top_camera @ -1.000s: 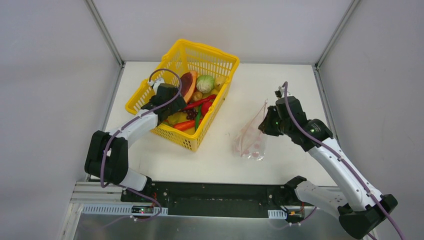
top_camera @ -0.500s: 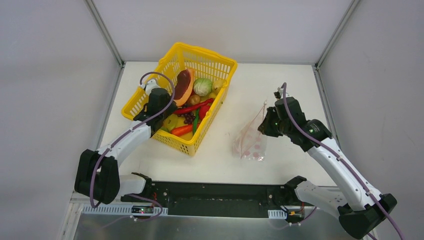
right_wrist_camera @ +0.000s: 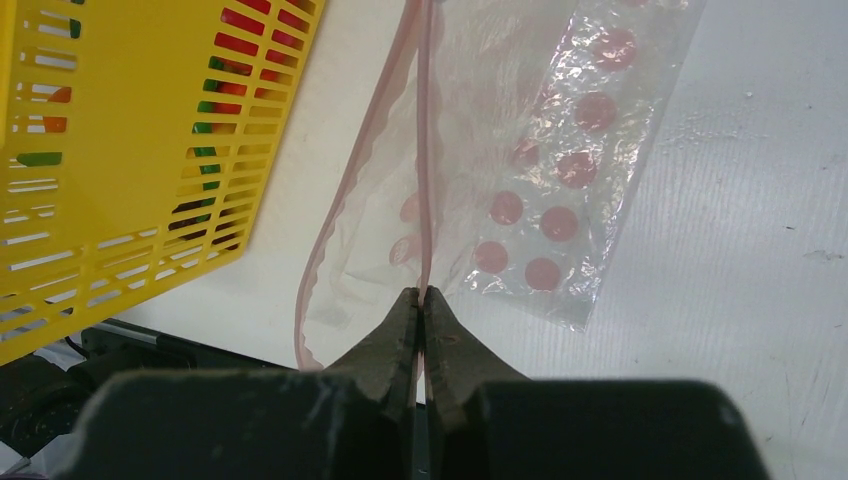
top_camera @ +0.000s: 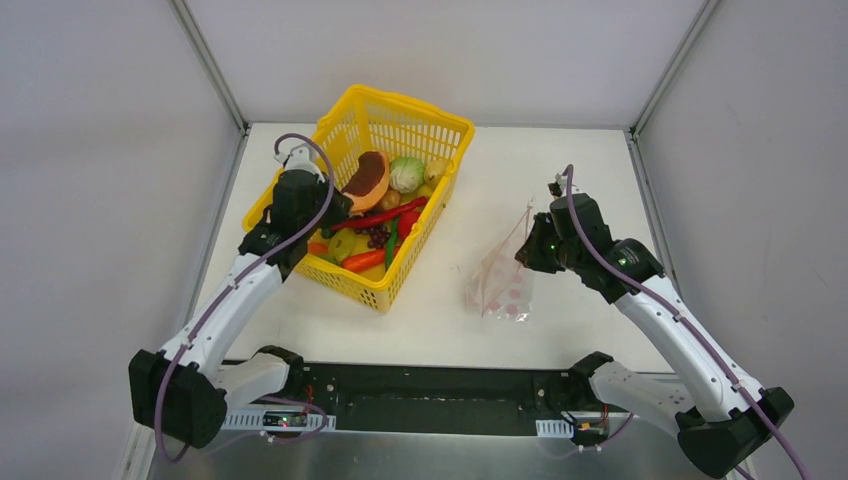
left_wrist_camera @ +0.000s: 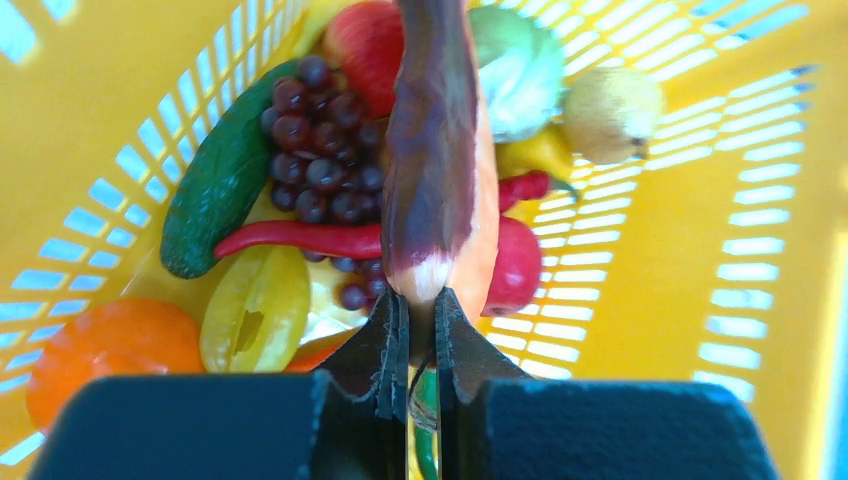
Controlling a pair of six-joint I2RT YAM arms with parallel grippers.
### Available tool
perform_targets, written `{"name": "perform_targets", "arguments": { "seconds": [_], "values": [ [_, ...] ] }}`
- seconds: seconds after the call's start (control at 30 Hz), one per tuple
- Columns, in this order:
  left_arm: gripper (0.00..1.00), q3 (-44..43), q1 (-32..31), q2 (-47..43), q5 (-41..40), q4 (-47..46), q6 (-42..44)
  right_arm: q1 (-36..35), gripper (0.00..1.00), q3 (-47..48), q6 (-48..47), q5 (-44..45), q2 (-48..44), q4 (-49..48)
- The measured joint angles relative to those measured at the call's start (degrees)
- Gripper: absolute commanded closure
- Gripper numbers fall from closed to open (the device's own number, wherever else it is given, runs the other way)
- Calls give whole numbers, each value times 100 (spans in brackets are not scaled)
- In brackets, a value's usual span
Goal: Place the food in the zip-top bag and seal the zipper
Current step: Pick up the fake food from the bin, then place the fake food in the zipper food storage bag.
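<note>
Left gripper (left_wrist_camera: 421, 308) now pinches melon slice (left_wrist_camera: 432, 150), seemingly lifted.

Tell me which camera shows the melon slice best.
The top view: the melon slice shows its dark-red face and orange rim. The left wrist view shows it only edge-on, its tip pinched in the left hand. The right wrist view misses it.

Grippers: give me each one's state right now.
Left gripper: shut on the melon slice, over the yellow basket.
Right gripper: shut on the zipper of the zip-top bag.
</note>
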State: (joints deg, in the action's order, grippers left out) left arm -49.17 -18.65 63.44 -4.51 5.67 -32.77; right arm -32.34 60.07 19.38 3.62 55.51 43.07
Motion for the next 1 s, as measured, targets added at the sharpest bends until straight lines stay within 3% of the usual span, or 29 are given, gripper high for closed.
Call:
{"name": "perform_targets", "arguments": {
  "seconds": [0.4, 0.73, 1.0],
  "values": [
    [100, -1344, -175, -1300, 1126, 1246, 522, 0, 96, 2, 4, 2, -7, -44],
    [100, -2002, -1510, -1591, 1906, 2179, 581, 0, 95, 13, 37, 111, -7, -59],
    [100, -2081, -2256, -1871, 1838, 3211, 708, 0, 95, 127, 273, 138, 26, -173]
  ]
}}
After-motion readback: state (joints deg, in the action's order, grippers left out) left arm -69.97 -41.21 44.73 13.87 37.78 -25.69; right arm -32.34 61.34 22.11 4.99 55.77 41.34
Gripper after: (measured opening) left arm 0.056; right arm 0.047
